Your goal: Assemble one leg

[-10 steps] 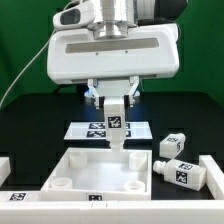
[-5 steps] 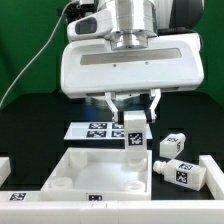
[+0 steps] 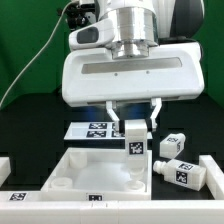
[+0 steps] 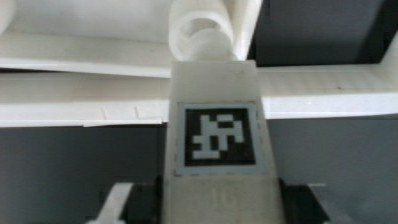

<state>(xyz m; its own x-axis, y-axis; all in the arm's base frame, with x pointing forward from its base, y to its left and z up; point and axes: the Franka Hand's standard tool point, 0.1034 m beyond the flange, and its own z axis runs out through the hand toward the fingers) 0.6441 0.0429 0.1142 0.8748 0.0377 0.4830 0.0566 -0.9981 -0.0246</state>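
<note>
Exterior view: you are looking at the gripper (image 3: 133, 133) hanging just right of frame centre, and its 2 fingers are clamping the leg (image 3: 134, 147) between them. The leg is standing upright, its square tag facing the camera. Its lower end is reaching down over the front right corner of the white panel (image 3: 95, 165), which is lying on the black table (image 3: 30, 125) across the lower middle of the frame. You cannot tell from here whether the tip is touching the panel.

The marker board (image 3: 92, 128) is lying flat behind the panel, left of the held leg. 2 more pegs are lying on the table at the exterior view's right, apart from the gripper: the rear spare leg (image 3: 173, 143) and the front spare leg (image 3: 184, 172), the latter just beside the panel's right edge.

Wrist view: the leg (image 4: 217, 135) is filling the middle, tag toward the lens, with the fingers (image 4: 121, 200) pressing on both its sides. Its far end is lining up with a round socket (image 4: 201, 30) in the panel (image 4: 89, 100); whether it is seated is unclear.
</note>
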